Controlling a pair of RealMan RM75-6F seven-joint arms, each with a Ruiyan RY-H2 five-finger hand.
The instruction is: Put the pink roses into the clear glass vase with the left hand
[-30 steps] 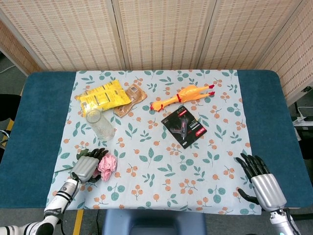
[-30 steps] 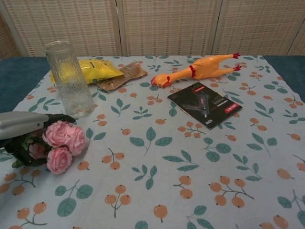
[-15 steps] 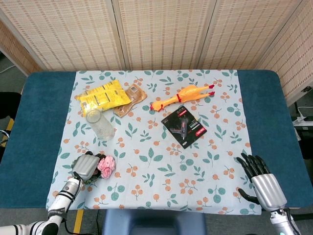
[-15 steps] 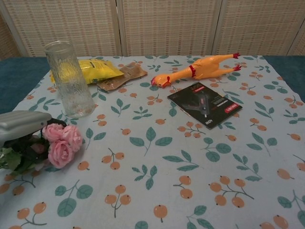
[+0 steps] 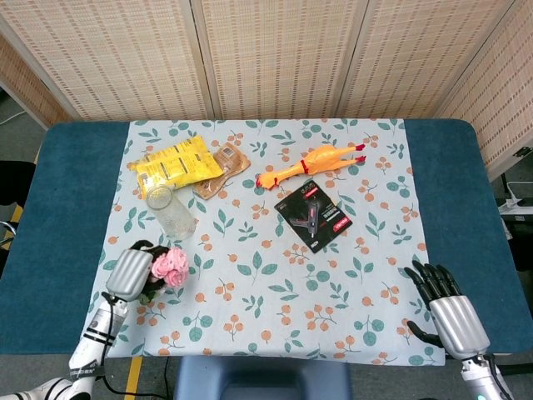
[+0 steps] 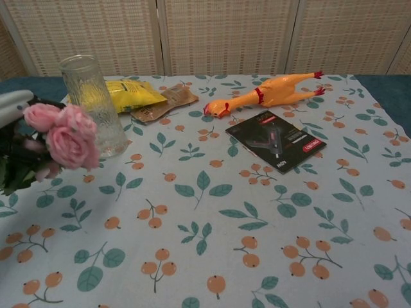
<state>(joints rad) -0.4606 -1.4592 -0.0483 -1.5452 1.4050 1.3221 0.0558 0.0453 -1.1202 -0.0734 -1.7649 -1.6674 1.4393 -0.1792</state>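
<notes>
My left hand (image 5: 129, 272) holds the bunch of pink roses (image 5: 172, 264) lifted off the cloth, blooms pointing right. In the chest view the pink roses (image 6: 63, 136) fill the left edge, with the left hand (image 6: 13, 102) just showing behind them. The clear glass vase (image 5: 171, 212) stands upright just beyond and slightly right of the blooms; in the chest view the vase (image 6: 96, 106) partly sits behind the flowers. My right hand (image 5: 445, 310) hovers at the near right corner of the table, fingers spread, holding nothing.
A yellow snack bag (image 5: 176, 164) and a brown packet (image 5: 223, 169) lie behind the vase. A rubber chicken (image 5: 308, 161) and a black packaged tool (image 5: 314, 217) lie at centre right. The floral cloth (image 5: 275, 283) covers the blue table.
The left hand has raised the roses off the cloth and carried them up and back toward the vase. The right hand has stayed put.
</notes>
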